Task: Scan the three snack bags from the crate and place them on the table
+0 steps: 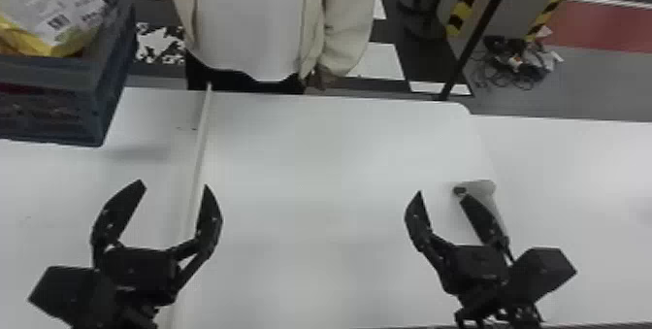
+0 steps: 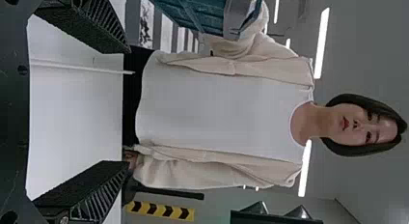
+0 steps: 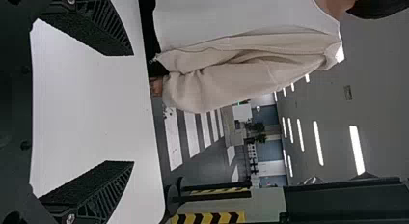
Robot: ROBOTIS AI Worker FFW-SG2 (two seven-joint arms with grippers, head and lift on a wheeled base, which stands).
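Looks to me like this job is right at the start line. The crate (image 1: 46, 74) is at the far left of the desk (image 1: 330, 158), with a yellow and white bag (image 1: 58, 17) lying in the top of it, barcode side up. There's something reddish showing through the crate's side lower down, could be another bag, but I can't count all three from here. Can't tell if the crate is fully sitting on the desk either. In the left wrist view a pale sleeve (image 2: 241, 45) is right by it, maybe steadying it, but I can't see a hand on it.

Both grippers are empty. The left gripper (image 1: 174, 186) has its fingers spread wide, over the desk on the near side of the crate. The right gripper (image 1: 441, 194) is over the other side, fingers spread too. The grey scanner (image 1: 480, 188) is on the desk just past its outer finger, partly hidden by it, and I can't tell if they touch.

So I'd score it zero of three: no bag picked, scanned or set down. What's left is basically everything: get the scanner in hand, lift each bag out, read its code, put it on the desk. My guess is the right side takes the scanner and the left does the bags. The top one should be easy to scan, though soft packaging could fold over the code once it's pinched.
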